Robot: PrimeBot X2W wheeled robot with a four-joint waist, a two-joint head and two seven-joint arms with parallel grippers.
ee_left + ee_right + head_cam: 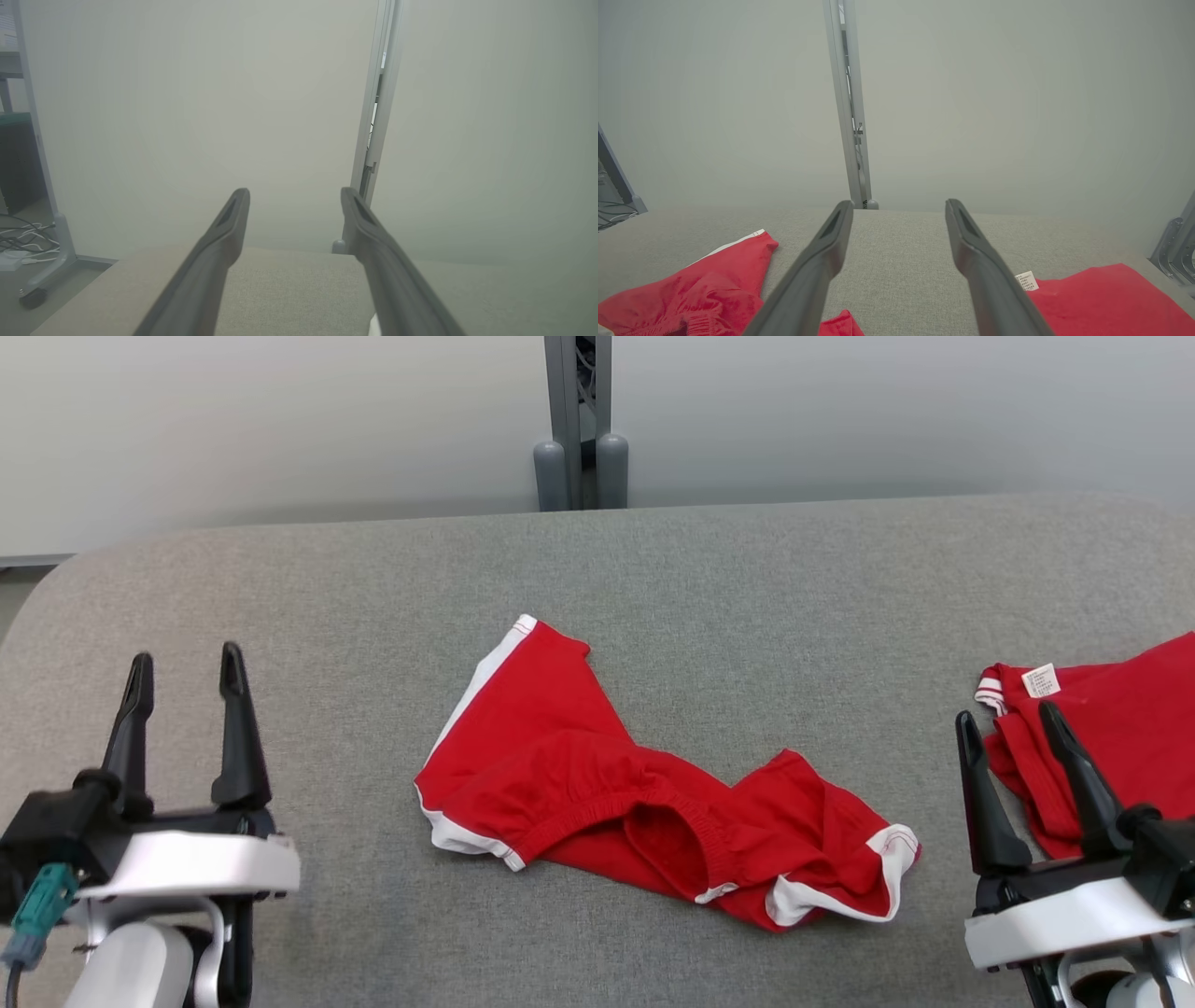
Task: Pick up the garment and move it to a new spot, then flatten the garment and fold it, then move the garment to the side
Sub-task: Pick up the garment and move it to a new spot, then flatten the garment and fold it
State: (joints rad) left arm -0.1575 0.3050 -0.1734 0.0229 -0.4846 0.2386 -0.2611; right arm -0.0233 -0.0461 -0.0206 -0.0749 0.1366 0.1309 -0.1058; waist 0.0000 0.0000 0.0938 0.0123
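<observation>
- The red garment point(653, 803) lay crumpled mid-table on the grey table point(747, 569). One leg pointed far-left, the other was bunched near-right, and the waistband gaped open.
- Progress-wise, nothing looked flattened or folded yet. We couldn't say whether the first move to a new spot had happened. Flattening, folding and shifting it aside all seemed left to do.
- Our left gripper point(185, 661) hovered near-left with its fingers spread, holding nothing. Our right gripper point(1006, 717) hovered near-right, also spread and empty.
- For room, we had plenty of bare table to the left of the garment and beyond it.
- The right side was tighter, with a second red cloth point(1130, 709) running off the right edge just beyond our right fingers.
- A grey post point(579, 420) stood behind the far edge.
</observation>
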